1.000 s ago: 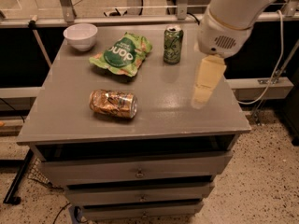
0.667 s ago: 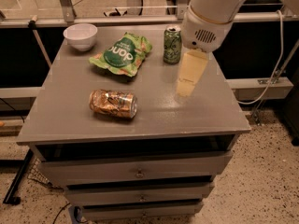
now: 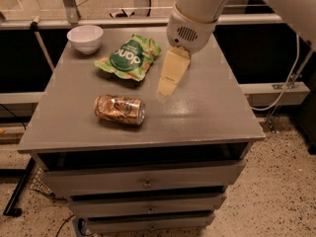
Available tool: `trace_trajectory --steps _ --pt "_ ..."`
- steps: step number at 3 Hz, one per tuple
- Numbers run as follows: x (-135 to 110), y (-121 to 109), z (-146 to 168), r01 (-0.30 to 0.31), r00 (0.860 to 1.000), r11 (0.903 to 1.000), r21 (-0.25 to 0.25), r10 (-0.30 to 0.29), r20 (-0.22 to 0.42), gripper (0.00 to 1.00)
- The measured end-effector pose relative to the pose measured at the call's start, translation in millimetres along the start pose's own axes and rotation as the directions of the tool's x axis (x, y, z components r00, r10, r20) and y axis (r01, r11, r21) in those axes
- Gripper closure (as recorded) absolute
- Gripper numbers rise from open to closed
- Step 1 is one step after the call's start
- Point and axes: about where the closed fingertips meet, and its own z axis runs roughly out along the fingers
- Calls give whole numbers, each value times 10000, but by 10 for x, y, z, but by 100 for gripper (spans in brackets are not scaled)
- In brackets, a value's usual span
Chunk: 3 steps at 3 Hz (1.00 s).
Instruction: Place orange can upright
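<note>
Cabinet (image 3: 212, 107): grey top, three drawers (image 3: 148, 181) below. The front strip of the top lies bare; the left and front edges are in full view, the back edge partly covered.

Arm (image 3: 197, 11): white, entering from the upper right, wrist angled down and left over the back middle of the top; its upper part is cut off.

Gripper (image 3: 166, 87): pale wedge, tip low over the top's centre; how far open cannot be told.

Bag (image 3: 129, 57): green, flat, back left, just beside the gripper.

Can (image 3: 120, 109): orange, on its side near the front left, apart from the gripper.

Bowl (image 3: 85, 36): white, back left corner.
</note>
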Motion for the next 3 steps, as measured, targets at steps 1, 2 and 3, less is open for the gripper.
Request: trace_trajectory --steps 1,2,3 --pt "-199 -6 213 -23 10000 9993 -366 25 56 0" --pt "-409 24 407 738 9967 9962 -457 -753 -312 0" --pt "-549 20 470 753 9962 9957 -537 -775 -394 0"
